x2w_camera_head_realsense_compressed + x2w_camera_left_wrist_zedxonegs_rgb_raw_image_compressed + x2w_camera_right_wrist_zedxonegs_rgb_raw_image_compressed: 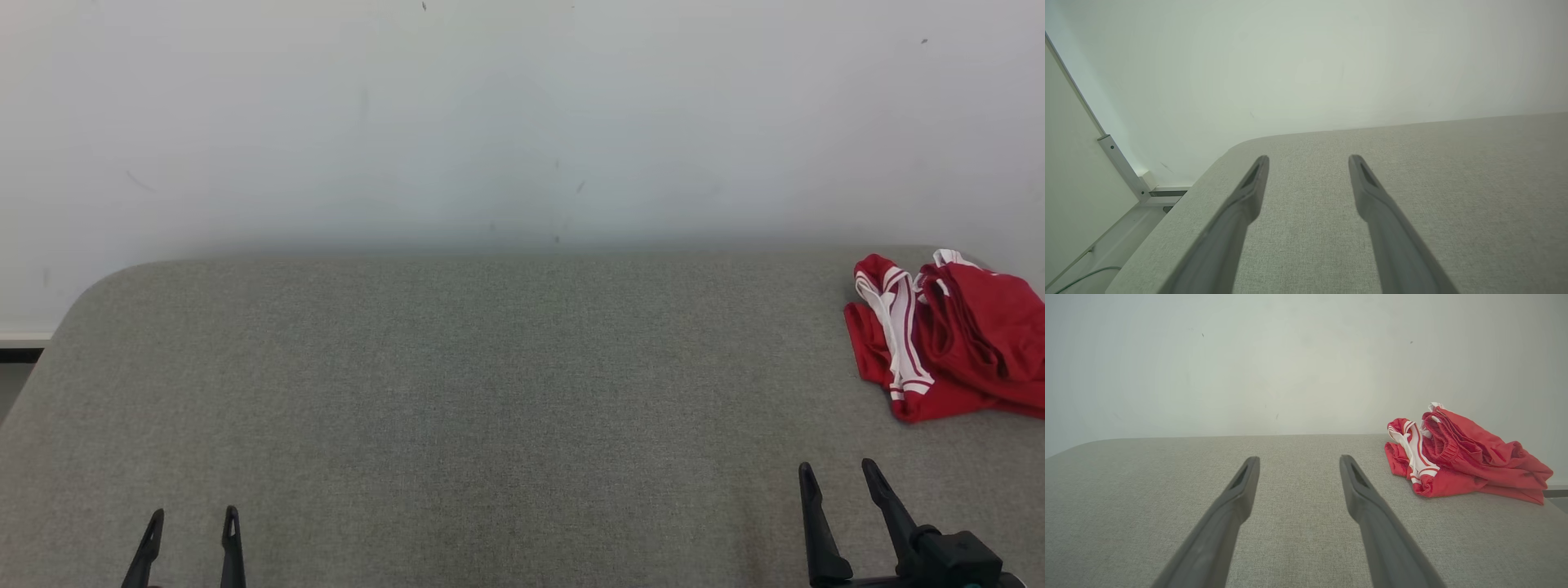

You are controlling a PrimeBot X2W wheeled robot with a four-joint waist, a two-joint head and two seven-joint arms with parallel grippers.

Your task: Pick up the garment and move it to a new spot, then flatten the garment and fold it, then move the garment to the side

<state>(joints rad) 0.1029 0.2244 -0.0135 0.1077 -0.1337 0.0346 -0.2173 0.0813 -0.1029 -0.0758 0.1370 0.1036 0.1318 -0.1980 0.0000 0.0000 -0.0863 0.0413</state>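
A crumpled red garment (947, 335) with white stripes is seen at about 3 o'clock in the head view. It is bunched on the far right part of a grey cloth-covered table (490, 408), close to the pale wall (490, 122) behind it, and its right side is cut off by the edge of that view. The right gripper (838, 465) is held at 5 o'clock over the near part of the table, its two dark fingers spread wide and nothing gripped. The garment is placed at roughly 1 o'clock from it, apart from the fingertips. In the right wrist view an elastic waistband can be made out in the heap. The left gripper (194, 512) is found at 7 o'clock, likewise opened wide and empty, well apart from the garment, with the grey table surface seen beyond its fingers
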